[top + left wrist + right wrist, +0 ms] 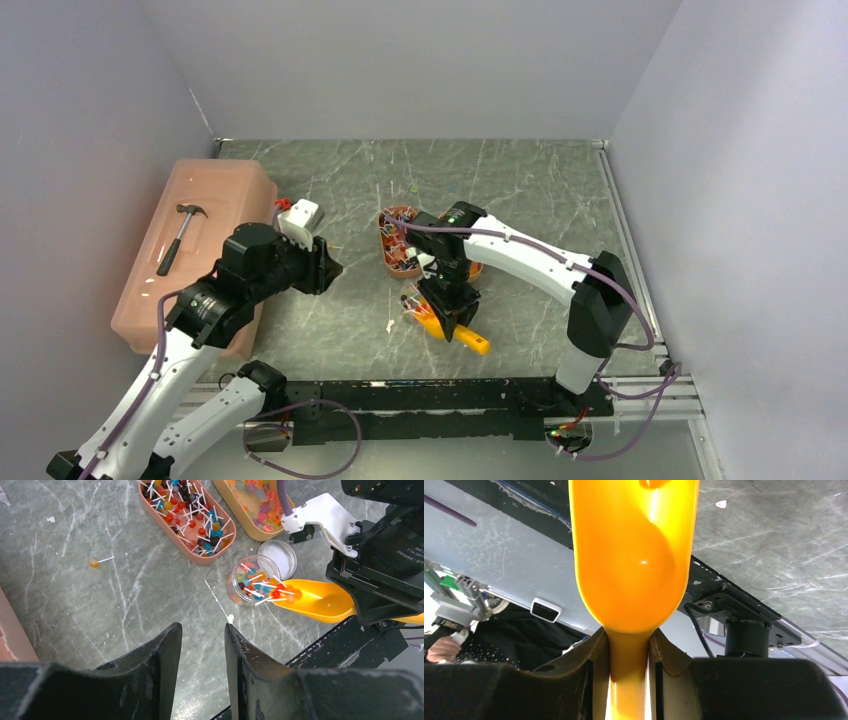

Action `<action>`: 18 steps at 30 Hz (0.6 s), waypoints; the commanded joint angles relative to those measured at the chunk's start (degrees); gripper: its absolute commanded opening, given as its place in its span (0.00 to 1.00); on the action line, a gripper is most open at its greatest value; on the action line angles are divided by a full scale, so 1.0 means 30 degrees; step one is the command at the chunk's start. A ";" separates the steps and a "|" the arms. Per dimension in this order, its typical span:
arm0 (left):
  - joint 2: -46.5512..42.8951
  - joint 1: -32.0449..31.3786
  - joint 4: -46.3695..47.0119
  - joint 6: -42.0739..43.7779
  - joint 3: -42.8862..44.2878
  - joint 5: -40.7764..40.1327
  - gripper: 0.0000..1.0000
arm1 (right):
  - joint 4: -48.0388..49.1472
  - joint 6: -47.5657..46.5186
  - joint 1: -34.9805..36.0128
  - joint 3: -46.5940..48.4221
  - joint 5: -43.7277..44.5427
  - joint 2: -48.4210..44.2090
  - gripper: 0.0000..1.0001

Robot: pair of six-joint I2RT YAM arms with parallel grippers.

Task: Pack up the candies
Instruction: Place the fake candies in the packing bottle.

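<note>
The right gripper (628,645) is clamped on the narrow handle of a yellow-orange scoop (634,555), its two jaws pressed against either side. The scoop's open lip meets the mouth of a small clear jar (235,587) near the table's near edge, about midway along it. Candies (257,582), small lollipops on white sticks in red, orange, blue and yellow, fill the jar and spill across the scoop's lip. A round clear lid (280,557) lies flat, touching the jar.

Toward the middle of the grey marbled table (100,605) are two oval trays side by side: a salmon tray (192,556) heaped with more lollipops and an orange tray (232,507) of pastel sweets. One orange lollipop (94,563) lies alone, well apart.

The left gripper (202,630) hovers above bare table, jaws apart, holding nothing. Along the left edge sits a pink bin (150,290) with a hammer (180,238) on its lid.
</note>
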 commanded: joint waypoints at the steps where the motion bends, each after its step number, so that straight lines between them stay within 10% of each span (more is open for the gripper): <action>1: -0.0350 -0.0055 0.0189 0.0051 0.0006 0.0018 0.43 | -0.1202 -0.0174 -0.0305 0.0818 -0.1625 -0.0018 0.00; 18: -0.0567 -0.0066 0.0091 0.0042 0.0070 0.0164 0.42 | -0.1203 0.0449 -0.2879 0.0331 -0.5009 -0.0826 0.00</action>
